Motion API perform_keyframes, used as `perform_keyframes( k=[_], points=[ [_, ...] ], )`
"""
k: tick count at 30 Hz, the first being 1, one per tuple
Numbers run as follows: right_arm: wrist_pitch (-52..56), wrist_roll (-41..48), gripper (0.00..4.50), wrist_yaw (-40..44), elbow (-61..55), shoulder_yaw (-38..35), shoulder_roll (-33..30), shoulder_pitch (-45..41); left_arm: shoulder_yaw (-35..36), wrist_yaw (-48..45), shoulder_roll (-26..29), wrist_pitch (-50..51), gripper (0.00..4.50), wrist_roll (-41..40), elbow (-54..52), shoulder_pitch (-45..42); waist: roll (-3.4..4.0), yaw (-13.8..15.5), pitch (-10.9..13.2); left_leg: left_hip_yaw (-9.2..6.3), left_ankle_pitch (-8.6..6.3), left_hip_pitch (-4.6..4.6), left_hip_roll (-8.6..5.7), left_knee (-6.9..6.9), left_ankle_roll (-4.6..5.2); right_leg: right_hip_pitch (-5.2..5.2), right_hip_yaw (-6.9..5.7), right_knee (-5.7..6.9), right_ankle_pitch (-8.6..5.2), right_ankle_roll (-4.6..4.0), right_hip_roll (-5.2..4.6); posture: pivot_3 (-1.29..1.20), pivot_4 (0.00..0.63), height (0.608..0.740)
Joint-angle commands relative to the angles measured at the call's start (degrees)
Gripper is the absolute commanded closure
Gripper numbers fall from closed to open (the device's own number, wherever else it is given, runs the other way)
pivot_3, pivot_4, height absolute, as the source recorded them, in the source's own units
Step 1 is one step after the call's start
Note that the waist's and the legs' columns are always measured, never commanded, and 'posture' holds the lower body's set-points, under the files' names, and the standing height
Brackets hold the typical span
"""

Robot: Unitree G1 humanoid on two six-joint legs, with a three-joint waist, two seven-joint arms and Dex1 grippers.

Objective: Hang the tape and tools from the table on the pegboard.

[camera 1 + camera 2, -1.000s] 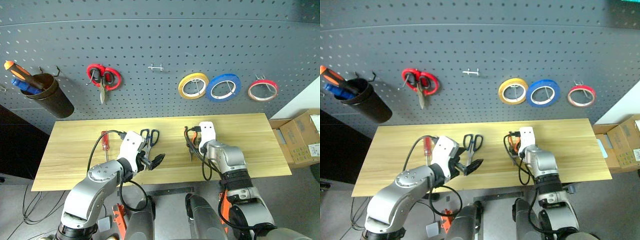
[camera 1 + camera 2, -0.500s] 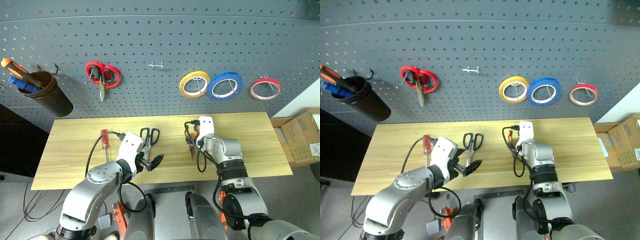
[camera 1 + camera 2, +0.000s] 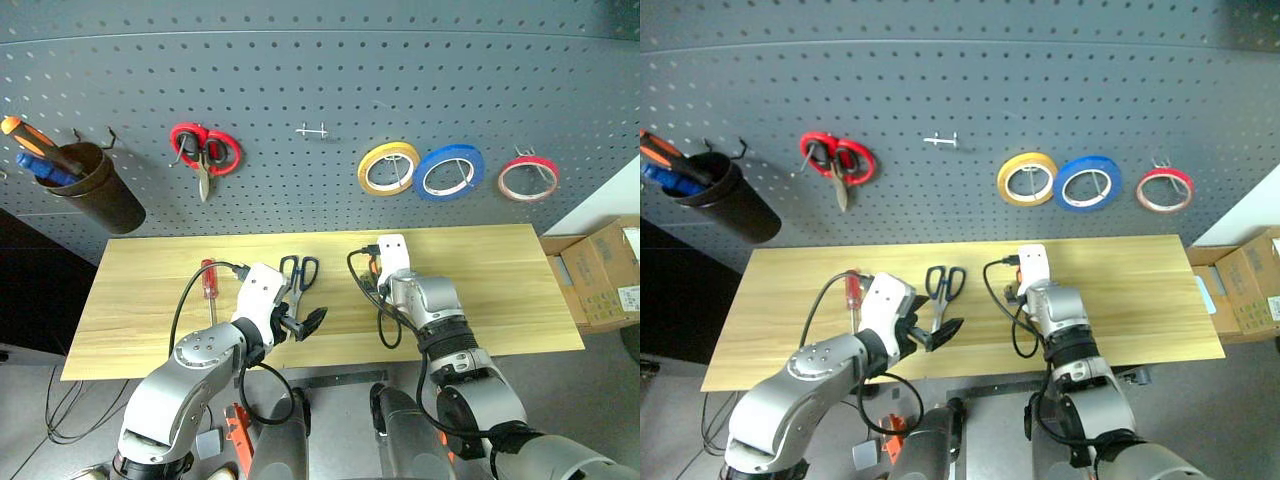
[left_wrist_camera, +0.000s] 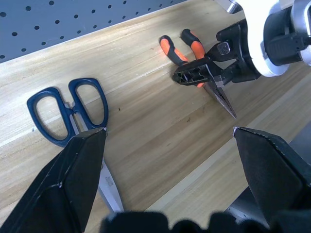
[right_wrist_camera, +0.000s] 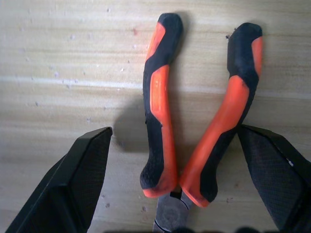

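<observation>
Table (image 3: 150, 300): light wood planks, lying along the foot of the pegboard (image 3: 320, 90).
Pliers (image 5: 194, 126): lying flat on the table near the middle, closer to the far edge, orange-and-black handles splayed and pointing toward the pegboard.
Right gripper (image 4: 206, 73): hovering just over the pliers, jaws standing wide apart with one black finger either side of the handles, gripping nothing.
Scissors (image 4: 70, 109): dark blue handles, lying on the table left of the pliers, handles toward the far edge.
Left gripper (image 3: 300, 322): hanging over the scissors' blade end, nearer the front edge, jaws spread wide and empty.
Screwdriver (image 3: 209, 283): red handle, lying on the table toward the left end, beside the left arm.
Red tape (image 3: 526, 178): hanging on a hook at the right end of the pegboard, next to the blue roll (image 3: 447, 172) and yellow roll (image 3: 388, 168).
</observation>
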Motion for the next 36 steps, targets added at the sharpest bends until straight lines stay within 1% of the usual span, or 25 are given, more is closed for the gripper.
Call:
perform_keyframes(
  k=[1, 4, 12, 15, 17, 20, 21, 22, 30, 34, 36],
  points=[
    [4.97, -0.92, 0.04, 0.61, -1.18, 1.7, -0.71, 3.53, 0.91, 0.26, -0.21, -0.49, 0.0, -0.93, -2.78, 0.83, -0.01, 0.05, -0.01, 0.0, 0.0, 0.0, 0.0, 0.0, 0.0, 0.0, 0.0, -0.01, 0.0, 0.0, 0.0, 0.14, 0.331, 0.74],
    [6.97, -0.98, 0.04, 0.07, -1.87, 1.37, -0.59, 3.96, 0.59, 0.37, -0.43, -1.13, 0.0, -0.59, -2.26, 0.89, -0.02, 0.09, -0.01, -0.04, 0.0, 0.0, 0.01, -0.01, 0.0, 0.01, -0.03, -0.01, -0.01, -0.02, 0.0, 0.14, 0.328, 0.74],
    [6.92, -0.78, 0.04, -1.28, 1.84, -1.73, -0.03, 0.52, 0.39, 0.51, -0.61, -2.6, 0.0, -0.05, -1.39, 1.42, -0.02, 0.11, -0.02, -0.07, 0.0, 0.0, 0.03, 0.0, 0.0, 0.02, -0.09, -0.02, -0.02, -0.04, 0.0, 0.14, 0.325, 0.74],
    [5.73, -0.25, 0.57, -1.66, 4.04, -3.35, 0.25, -0.14, 0.32, 0.73, -0.72, -2.86, 0.0, 0.12, -1.04, 1.19, -0.04, 0.11, -0.03, -0.07, 0.0, 0.0, 0.02, 0.0, 0.0, 0.03, -0.09, -0.02, -0.02, -0.04, 0.0, 0.14, 0.324, 0.74],
    [5.55, 0.28, 1.18, -2.65, 5.03, -5.02, 1.19, -0.01, 0.25, 0.82, -0.72, -3.1, 0.0, 0.2, -0.76, 1.08, -0.1, 0.1, -0.06, -0.07, 0.0, 0.0, 0.03, 0.01, 0.0, 0.03, -0.09, -0.02, -0.02, -0.04, 0.0, 0.14, 0.323, 0.74],
    [5.58, 0.31, 2.27, -3.03, 5.09, -5.7, 1.64, 0.2, 0.16, 0.74, -0.71, -3.4, 0.0, 0.07, -0.49, 0.92, -0.17, 0.06, -0.1, -0.07, 0.0, 0.02, 0.06, 0.01, 0.0, 0.03, -0.11, -0.02, -0.02, -0.04, 0.02, 0.13, 0.323, 0.74],
    [5.8, 0.21, 2.58, -3.05, 4.78, -5.69, 1.6, 0.28, 0.15, 0.67, -0.7, -3.44, 0.0, -0.03, -0.51, 0.87, -0.17, 0.05, -0.1, -0.07, 0.0, 0.01, 0.08, 0.01, 0.0, 0.03, -0.12, -0.02, -0.02, -0.04, 0.02, 0.13, 0.322, 0.74],
    [5.94, 0.12, 2.76, -2.99, 4.49, -5.58, 1.5, 0.37, 0.11, 0.62, -0.68, -3.53, 0.0, -0.09, -0.45, 0.81, -0.17, 0.04, -0.1, -0.07, 0.0, 0.02, 0.08, 0.01, 0.0, 0.04, -0.12, -0.02, -0.02, -0.05, 0.03, 0.13, 0.321, 0.74],
    [5.84, -0.35, 2.76, -0.81, 2.08, -3.2, 0.11, 0.88, 0.05, 0.57, -0.84, -3.79, 0.0, -0.35, -0.2, 0.44, -0.17, 0.04, -0.1, -0.07, 0.0, 0.01, 0.41, -0.01, 0.0, 0.04, -0.18, -0.03, -0.04, -0.07, 0.05, 0.13, 0.313, 0.74],
    [4.78, 0.48, 2.76, 3.35, -4.5, -0.86, -1.43, 2.75, 0.51, 0.03, -0.76, -4.11, 0.0, -0.8, -0.01, -0.2, -0.17, 0.11, -0.1, -0.07, 0.0, 0.0, 0.41, -0.02, -0.01, 0.02, -0.21, -0.04, -0.04, -0.07, 0.06, 0.13, 0.292, 0.74],
    [5.09, 1.28, 2.76, 5.93, -9.87, 0.75, -1.97, 4.8, 1.21, -0.03, -1.03, -4.17, 0.0, -1.15, 0.38, -1.27, -0.16, 0.19, -0.1, -0.11, 0.0, -0.07, 0.4, -0.04, -0.01, -0.01, -0.29, -0.05, -0.04, -0.08, 0.05, 0.13, 0.281, 0.74]
  ],
)
